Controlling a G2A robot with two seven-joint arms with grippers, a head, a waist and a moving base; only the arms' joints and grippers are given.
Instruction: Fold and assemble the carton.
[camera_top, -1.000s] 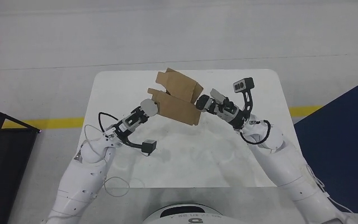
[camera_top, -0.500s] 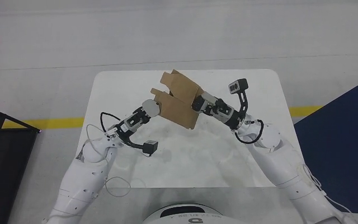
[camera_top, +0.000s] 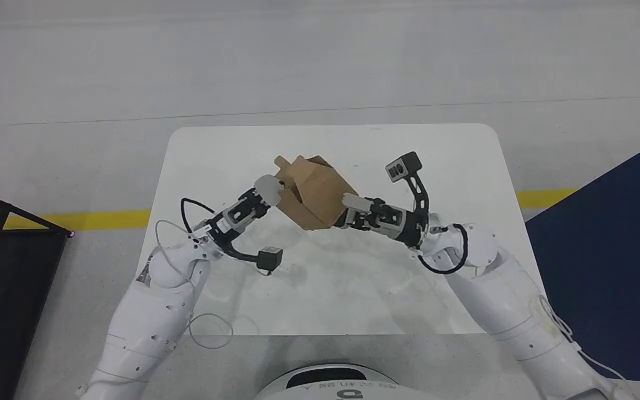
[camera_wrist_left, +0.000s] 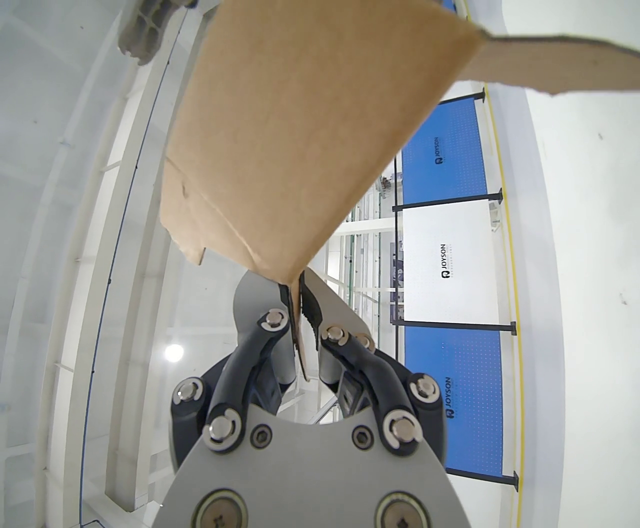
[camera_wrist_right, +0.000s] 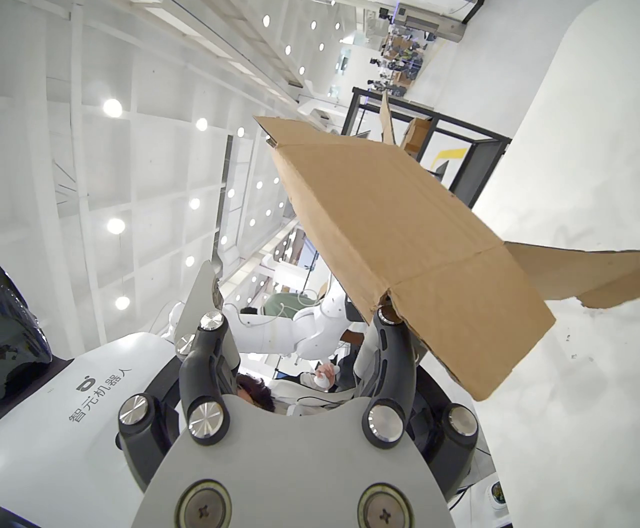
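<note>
Well, at the far left of the top view a black frame (camera_top: 25, 250) stands on the grey floor (camera_top: 320, 60). A yellow floor stripe (camera_top: 100, 217) passes beside it up to the white bench with rounded corners (camera_top: 200, 160).

The white left arm (camera_top: 190, 250) lies across the bench's near left part, angled toward the middle, with a small black camera block (camera_top: 268, 260) hanging beside it. The left jaws are closed on a thin edge of the brown corrugated cardboard carton (camera_top: 315, 190). The left wrist view shows them pinching the cardboard just below a folded corner, with the broad panel (camera_wrist_left: 300, 125) spreading away above them.

The carton is between the two arms, over the middle of the bench and a little toward its far side. It is tilted and only partly folded, with short flaps sticking out at its far end. I cannot tell whether its lowest corner touches the bench.

To its right lies the white right arm (camera_top: 450, 245), angled in from the near right. The right jaws are spread wide. One finger (camera_wrist_right: 392, 345) touches the carton at the corner where two panels meet, while the other finger (camera_wrist_right: 212, 345) stands well apart from the cardboard. A loose flap (camera_wrist_right: 575, 280) juts out from the carton past that corner.

A dark blue barrier (camera_top: 600, 230) stands on the floor at the far right.
</note>
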